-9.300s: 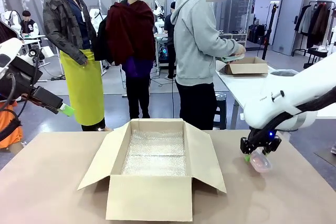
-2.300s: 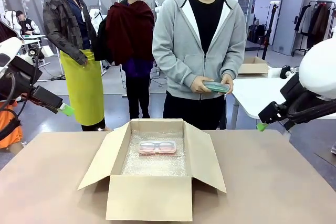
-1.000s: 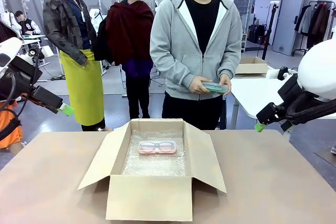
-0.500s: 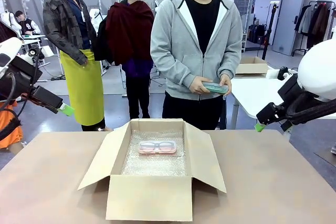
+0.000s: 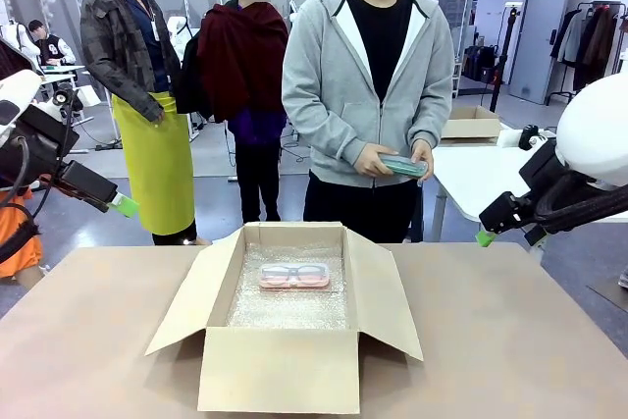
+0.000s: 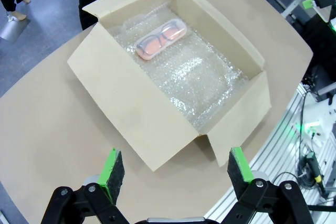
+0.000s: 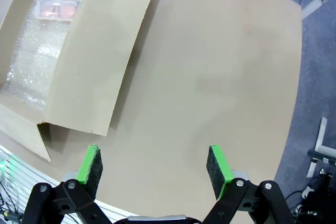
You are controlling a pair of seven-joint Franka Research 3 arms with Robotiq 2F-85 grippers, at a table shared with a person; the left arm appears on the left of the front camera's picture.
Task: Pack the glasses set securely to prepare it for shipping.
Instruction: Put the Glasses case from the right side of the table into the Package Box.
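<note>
Since the earliest frame the pink case [image 5: 294, 277] has gone from under the right jaws near the table's [image 5: 510, 340] right edge into the cardboard box [image 5: 280, 370]. The person has also turned to face the table.

Off the table's left edge hangs the left arm [image 5: 49, 159], cut by the picture's side. Its jaws are spread wide and empty, green pads [image 6: 111, 167] well apart in the wrist view.

At mid-table the box stands with flaps open. The pink case lies flat on the bubble wrap [image 5: 289, 306] toward the far wall, eyeglass frames visible through its top. The near wall hides the closest strip of lining.

Behind the far edge, the person's hands [image 5: 373, 159] hold the mint green case [image 5: 403, 165]; fingers cover part of it and its contents cannot be made out.

Past the right edge the right arm [image 5: 579, 174] hovers, partly cropped, its jaws likewise wide apart and empty.
</note>
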